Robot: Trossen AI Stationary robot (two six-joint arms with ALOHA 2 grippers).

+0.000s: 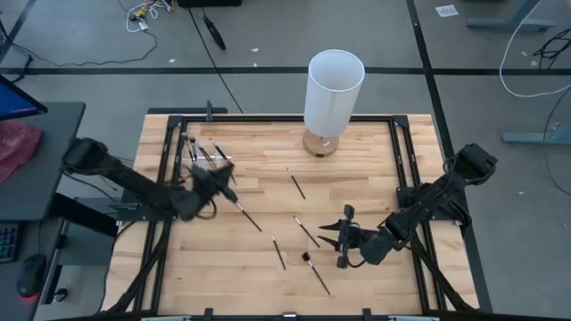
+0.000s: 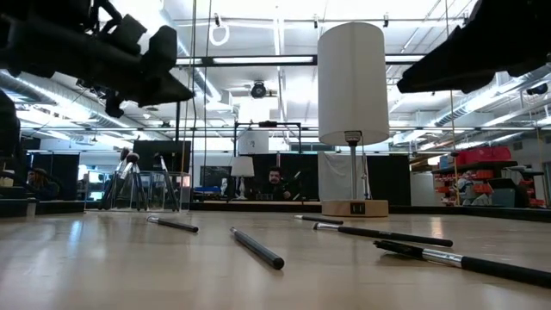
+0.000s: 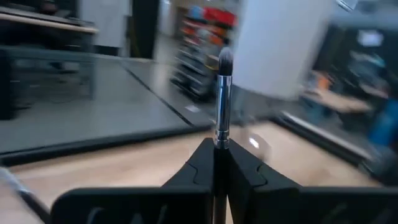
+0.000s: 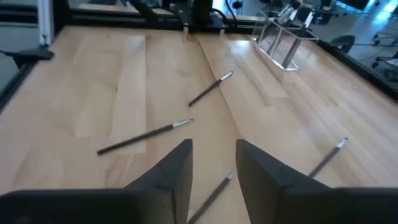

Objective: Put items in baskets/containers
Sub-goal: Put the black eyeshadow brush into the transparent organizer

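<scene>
My left gripper (image 1: 219, 185) is at the table's left half, near the clear container (image 1: 192, 150) that has several brushes in it, and is shut on one makeup brush (image 3: 222, 93), whose long dark handle (image 1: 248, 218) slants down past the fingertips. My right gripper (image 1: 335, 242) hovers open over the near right part of the table. A loose brush (image 4: 211, 196) lies on the wood just under its fingers (image 4: 177, 165). Other brushes lie flat on the table (image 1: 297, 185) (image 1: 278, 251) (image 1: 318, 273). My left gripper pinches the brush between its two fingertips, just below the silver ferrule (image 3: 221, 138). The ferrule and the tufted head stand out past the fingertips. The fingers lie level. The brush is lifted clear of the table, its handle reaching out on the other side.
A tall white cylinder on a wooden base (image 1: 334, 89) stands at the far middle of the table. Black frame rails (image 1: 403, 152) run along the left and right sides. Bare wood lies between the container and the scattered brushes.
</scene>
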